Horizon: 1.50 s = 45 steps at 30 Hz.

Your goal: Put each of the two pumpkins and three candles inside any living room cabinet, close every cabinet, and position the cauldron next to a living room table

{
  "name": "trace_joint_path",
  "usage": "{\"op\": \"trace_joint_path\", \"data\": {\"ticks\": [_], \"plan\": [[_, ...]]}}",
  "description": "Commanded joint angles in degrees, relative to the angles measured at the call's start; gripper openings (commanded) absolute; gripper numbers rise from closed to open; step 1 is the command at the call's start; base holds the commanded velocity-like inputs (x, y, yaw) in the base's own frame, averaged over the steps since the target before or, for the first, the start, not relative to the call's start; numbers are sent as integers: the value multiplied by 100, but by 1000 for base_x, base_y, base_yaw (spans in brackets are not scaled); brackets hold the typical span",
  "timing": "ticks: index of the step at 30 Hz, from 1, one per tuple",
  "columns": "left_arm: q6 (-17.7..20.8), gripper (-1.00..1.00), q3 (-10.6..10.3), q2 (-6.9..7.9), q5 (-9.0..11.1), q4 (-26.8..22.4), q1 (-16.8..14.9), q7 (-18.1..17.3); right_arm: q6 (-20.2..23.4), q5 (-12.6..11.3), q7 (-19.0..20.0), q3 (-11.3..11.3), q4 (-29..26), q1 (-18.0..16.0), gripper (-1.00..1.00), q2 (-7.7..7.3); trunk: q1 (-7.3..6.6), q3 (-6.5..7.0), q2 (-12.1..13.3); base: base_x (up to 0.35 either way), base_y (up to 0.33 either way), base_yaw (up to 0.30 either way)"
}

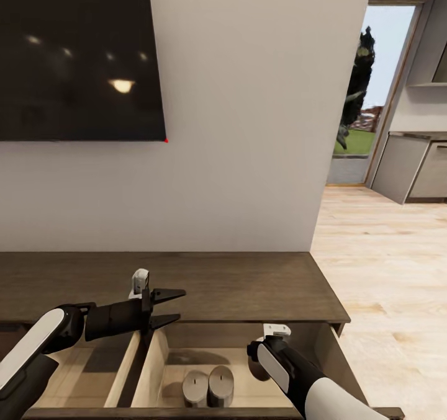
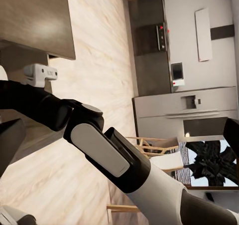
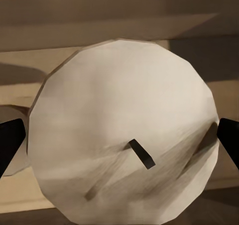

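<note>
The dark-brown cabinet [image 1: 248, 283] stands against the wall with its top drawer [image 1: 329, 345] pulled out. Two grey-white candles [image 1: 195, 388] [image 1: 220, 384] stand side by side on the drawer floor. My right gripper [image 3: 119, 140] reaches down into the drawer just right of them. A third candle [image 3: 124, 85], seen from above with its wick, sits between the fingers and touches both fingertips [image 3: 10, 140]. My left gripper [image 1: 180, 304] hovers open and empty over the drawer's back edge. The pumpkins and the cauldron are out of view.
A dark gap [image 1: 133, 364] splits the drawer into two separate boxes. A large dark screen [image 1: 74, 54] hangs on the wall above the cabinet. Light wood floor [image 1: 385, 271] runs to the right towards a glass door [image 1: 366, 97] and grey kitchen units [image 1: 416, 165].
</note>
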Motion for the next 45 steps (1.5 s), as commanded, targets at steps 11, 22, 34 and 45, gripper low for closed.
{"op": "trace_joint_path", "data": {"ticks": [11, 22, 34, 45], "plan": [[1, 100, -5, 3, 64, -9, -5, 54, 13, -35, -42, 41, -9, -7, -100, -5, 109, -96, -205, 0, 0, 0], [1, 100, -7, 3, 64, -21, -5, 54, 8, -32, -43, 41, -9, -7, -100, -4, 351, -293, -646, 0, 0, 0], [1, 100, -23, 3, 75, -52, -5, 46, 7, -32, -41, 41, -9, -7, -100, -4, 454, -498, -814, 0, 0, 0], [8, 100, -454, 12, 116, -62, -5, -211, 7, -17, -38, 41, -9, -7, -100, -4, 464, -587, -820, 0, 0, 0]]}}
